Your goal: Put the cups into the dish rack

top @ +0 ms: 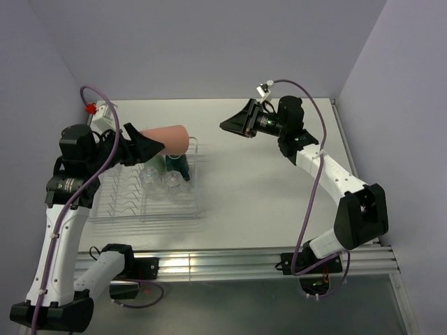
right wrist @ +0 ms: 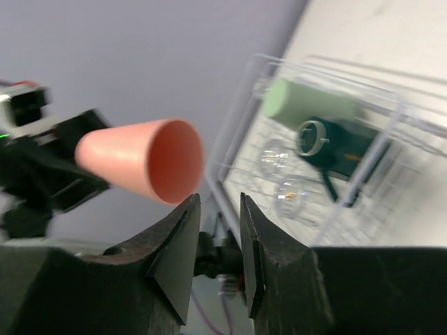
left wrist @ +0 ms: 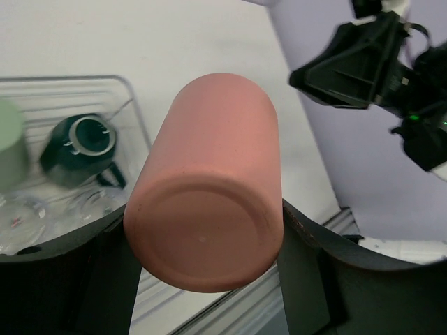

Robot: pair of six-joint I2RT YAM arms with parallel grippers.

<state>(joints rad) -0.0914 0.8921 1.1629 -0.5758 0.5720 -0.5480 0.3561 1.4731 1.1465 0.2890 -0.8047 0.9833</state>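
Pinched near its base by the left hand [top: 144,148], the pink tumbler [left wrist: 209,209] lies almost on its side in the air, mouth pointing toward the right arm. It hangs over the far right corner of the dish rack [top: 119,202], above the teal mug [right wrist: 335,146] and the green tumbler [right wrist: 307,105]. Both of those lie in the rack, with clear glasses [right wrist: 276,157] just beside them. The right hand [right wrist: 216,216] hovers over the bench [top: 258,195], well apart from the rack, its fingers a little spread with nothing between them.

The main risk is probably the grip. The tumbler looks smooth and tapers toward the held end, so tipping it mouth-down could let it slide out of the fingers. Dropped from here, it would likely strike the mug or the glasses, or roll off the rack's rim onto the bench. Crowding is a second worry, since that corner is already full. Lowering straight down could knock a glass over or wedge the tumbler against a prong. The bare rows nearer the left arm look like the safer spot.
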